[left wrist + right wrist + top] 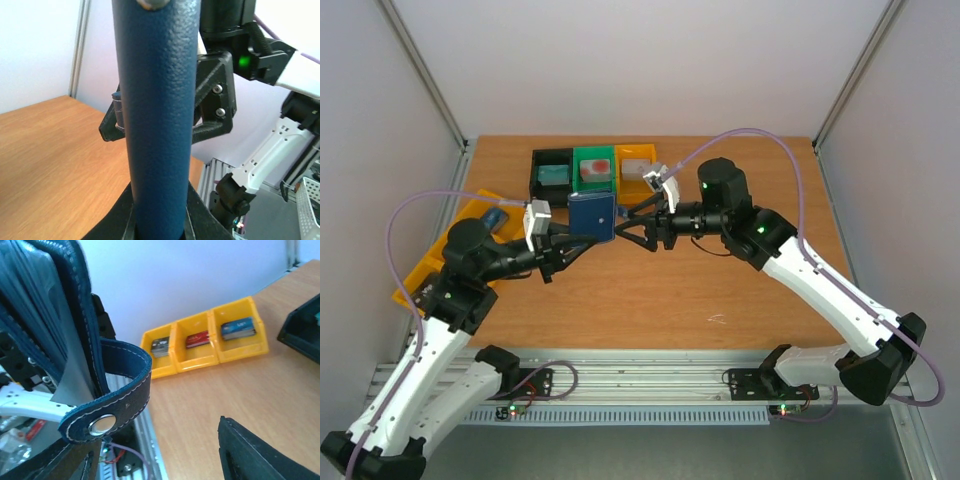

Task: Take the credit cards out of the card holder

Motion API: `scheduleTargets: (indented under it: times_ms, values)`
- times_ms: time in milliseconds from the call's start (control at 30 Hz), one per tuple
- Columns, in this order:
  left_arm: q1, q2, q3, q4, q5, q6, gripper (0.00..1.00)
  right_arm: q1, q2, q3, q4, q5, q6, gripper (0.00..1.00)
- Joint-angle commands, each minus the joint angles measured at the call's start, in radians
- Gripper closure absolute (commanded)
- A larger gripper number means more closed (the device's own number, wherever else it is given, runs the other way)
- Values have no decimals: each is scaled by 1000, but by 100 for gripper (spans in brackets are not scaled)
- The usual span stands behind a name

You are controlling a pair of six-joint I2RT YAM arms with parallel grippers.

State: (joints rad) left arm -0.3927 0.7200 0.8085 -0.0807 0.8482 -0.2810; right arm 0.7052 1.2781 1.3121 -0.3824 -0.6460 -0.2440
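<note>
Left tool: we see it pinching the bottom of the card holder, with one finger pressed on each side.
Right tool: its fingers are spread wide, just right of the holder in the top view. We cannot tell if they touch it.
Card holder: dark blue and held up on end, in the middle of the top view.
Strap: it hangs loose at the lower left of the right wrist view, with a shiny snap.
Pages: we see grey ones at the upper left there.
</note>
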Motion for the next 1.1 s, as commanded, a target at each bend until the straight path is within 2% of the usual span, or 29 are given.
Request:
scheduleTargets:
  times_ms: [0, 200, 300, 400, 533, 667, 733, 767, 933, 967, 1000, 1067]
  values:
    - [-5, -56, 6, 56, 148, -13, 100, -3, -24, 57, -35, -50, -19, 38]
    - [-5, -63, -18, 112, 156, -41, 100, 83, 3, 141, -155, -50, -103, 36]
    - [-5, -63, -17, 113, 168, -38, 100, 88, 10, 164, -153, -70, -98, 38]
    - [-6, -61, -18, 109, 161, -38, 100, 95, 13, 178, -148, -151, -108, 32]
    - [-6, -51, -22, 119, 173, -58, 100, 137, 49, 246, -264, -174, -168, 25]
    - [-6, -33, -26, 118, 228, -45, 100, 202, 68, 276, -259, -176, -181, 27]
    - [-6, -23, -45, 127, 267, -43, 100, 210, 67, 269, -202, -214, -152, 35]
    - [-7, -17, -53, 130, 281, -43, 100, 213, 64, 261, -172, -220, -136, 43]
    - [-6, 5, -52, 155, 315, -76, 100, 230, 17, 183, -86, -109, -67, 94]
    - [-6, 6, -52, 148, 302, -75, 93, 230, -1, 162, -76, -63, -46, 98]
    - [-5, 2, -53, 137, 267, -73, 76, 230, -16, 141, -68, -13, -25, 99]
    - [-6, -12, -61, 93, 123, -70, 27, 231, -47, 112, -70, 140, 14, 99]
